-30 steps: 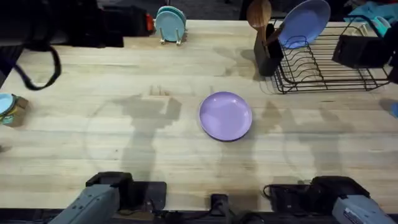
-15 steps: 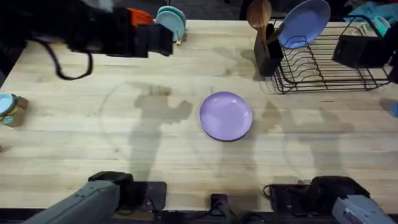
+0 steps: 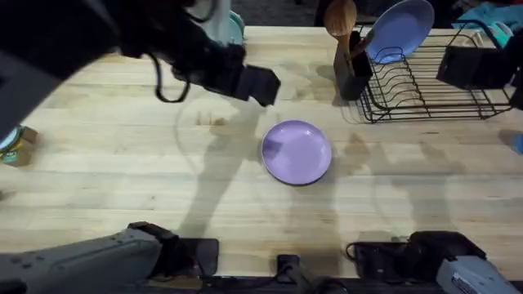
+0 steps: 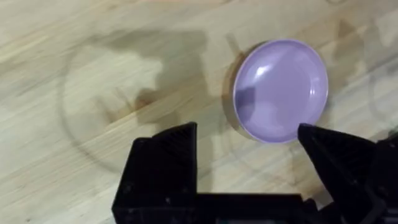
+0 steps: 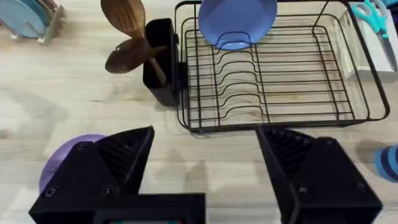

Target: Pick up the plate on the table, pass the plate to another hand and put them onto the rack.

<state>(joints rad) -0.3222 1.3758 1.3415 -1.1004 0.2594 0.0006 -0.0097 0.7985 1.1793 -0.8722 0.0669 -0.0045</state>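
Observation:
The lilac plate point(image 3: 297, 153) lies flat in the middle of the wooden table point(image 3: 122, 180). My left gripper point(image 3: 261, 84) hangs high on its dark, blurred arm, just left of and beyond the plate. In the left wrist view the plate point(image 4: 280, 90) lies below the open gripper point(image 4: 247, 129), nearer one black finger. My right gripper point(image 5: 205, 134) is open and holds nothing. It faces the black wire rack point(image 5: 273, 68), and the plate's edge point(image 5: 68, 155) peeks past one finger. The rack point(image 3: 433, 86) stands at the back right.
A periwinkle plate point(image 3: 400, 31) leans upright in the rack's far end. A black utensil holder point(image 3: 353, 69) with wooden spoons stands against the rack's left side. Teal plates point(image 3: 229, 24) sit at the back edge, and a small box point(image 3: 16, 143) lies at the far left.
My left arm has swung from the far left corner rightward across the back of the table towards the plate. The plate and the right arm have stayed still.

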